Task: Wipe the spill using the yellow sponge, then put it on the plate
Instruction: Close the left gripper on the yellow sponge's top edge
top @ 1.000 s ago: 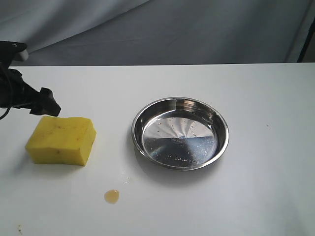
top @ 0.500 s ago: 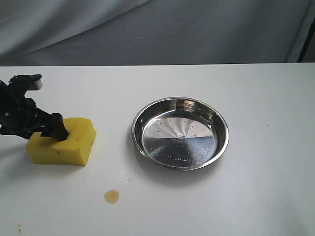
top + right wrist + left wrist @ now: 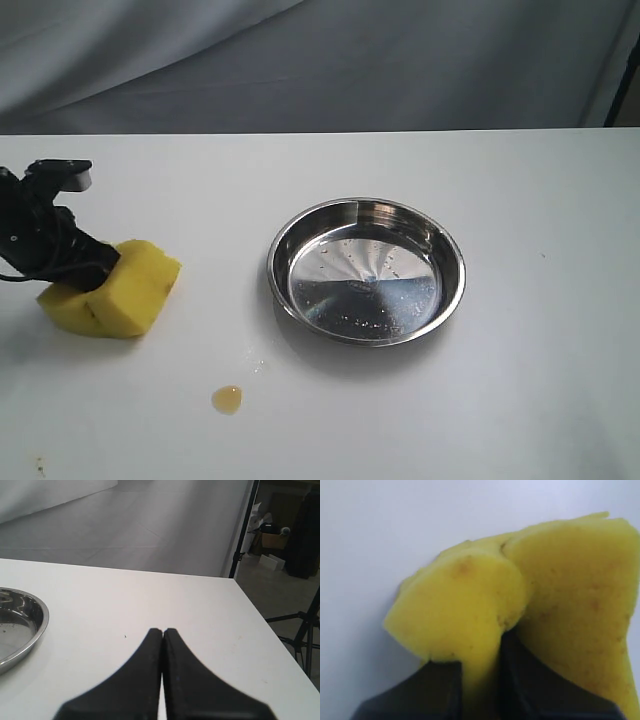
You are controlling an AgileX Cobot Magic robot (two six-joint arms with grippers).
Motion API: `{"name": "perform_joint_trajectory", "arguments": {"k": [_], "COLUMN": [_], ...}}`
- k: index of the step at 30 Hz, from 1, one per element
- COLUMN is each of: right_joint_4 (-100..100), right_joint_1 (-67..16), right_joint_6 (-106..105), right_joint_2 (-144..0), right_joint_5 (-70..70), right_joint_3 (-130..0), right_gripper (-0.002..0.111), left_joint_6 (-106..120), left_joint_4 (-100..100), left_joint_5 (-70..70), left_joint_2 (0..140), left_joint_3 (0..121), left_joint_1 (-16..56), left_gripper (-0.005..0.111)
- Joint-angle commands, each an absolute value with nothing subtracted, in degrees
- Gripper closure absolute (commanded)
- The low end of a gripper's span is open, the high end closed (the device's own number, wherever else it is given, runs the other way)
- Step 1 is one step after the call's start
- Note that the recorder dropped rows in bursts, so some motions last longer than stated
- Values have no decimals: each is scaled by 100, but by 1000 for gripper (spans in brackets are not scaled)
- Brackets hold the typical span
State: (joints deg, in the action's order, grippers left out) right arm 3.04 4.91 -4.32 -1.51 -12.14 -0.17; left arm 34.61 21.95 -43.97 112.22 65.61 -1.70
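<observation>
left gripper (image 3: 98, 272) clenched on the yellow sponge (image 3: 128, 288), foam buckled between its fingers, tilted at the left of the table (image 3: 520, 400) | spill (image 3: 227, 399) apart from the sponge – nearer the camera and toward the plate (image 3: 365, 203) | right gripper (image 3: 163, 645) pressed together on nothing, beyond the plate – left arm nearer

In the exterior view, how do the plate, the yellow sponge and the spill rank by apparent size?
1. the plate, clearly largest
2. the yellow sponge
3. the spill, by far the smallest
</observation>
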Motion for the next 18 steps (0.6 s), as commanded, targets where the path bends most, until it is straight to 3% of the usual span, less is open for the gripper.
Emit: {"name": "perform_joint_trajectory", "arguments": {"k": [1,11,18], "right_joint_4": [343,343,343], "right_joint_1": [516,516,516], "right_joint_6": [-426,-426,-426], "right_joint_2": [-118,-118,-118], "right_joint_5": [-1170,-1170,-1170], "right_joint_3": [0,0,0], "right_gripper": [108,108,108], "left_joint_6": [3161,3187,3199], "left_joint_4": [1392,1286,1120], "left_joint_5": [-4289,-3464,-2720], "left_joint_2": [10953,10609,10609], "left_joint_3": [6559,5932,5753], "left_joint_1": [-169,-73,747], "left_gripper": [107,107,107]}}
